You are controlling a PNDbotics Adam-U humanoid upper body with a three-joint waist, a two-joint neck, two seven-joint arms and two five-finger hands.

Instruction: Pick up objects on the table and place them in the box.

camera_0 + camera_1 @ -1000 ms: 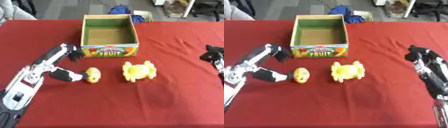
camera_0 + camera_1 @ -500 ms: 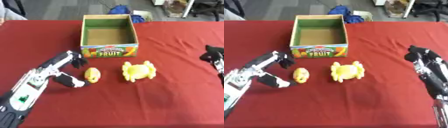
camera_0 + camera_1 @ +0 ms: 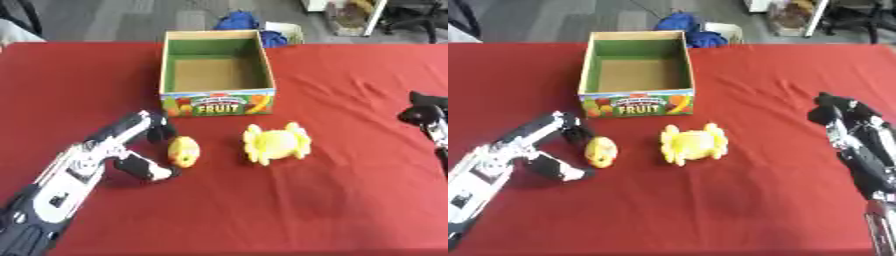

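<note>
A small yellow and orange object [image 3: 184, 151] lies on the red table [image 3: 262, 210] in front of the box. My left hand [image 3: 140, 150] is open just left of it, fingers [image 3: 159, 131] behind it and thumb [image 3: 147, 169] in front, close to it on both sides. A larger yellow plush-like object [image 3: 276, 144] lies to its right. The open cardboard box [image 3: 217, 100] with green inner walls and "FRUIT" on its front stands behind both and holds nothing. My right hand [image 3: 842, 117] rests at the right edge, fingers curled, holding nothing.
Blue cloth [image 3: 238, 21] and a white object [image 3: 284, 31] lie on the floor beyond the table's far edge. Red table surface stretches in front of the two yellow objects and to the right of the box.
My left hand has moved down, its fingers and thumb still bracketing the small yellow and orange object. My right hand has stayed put.
</note>
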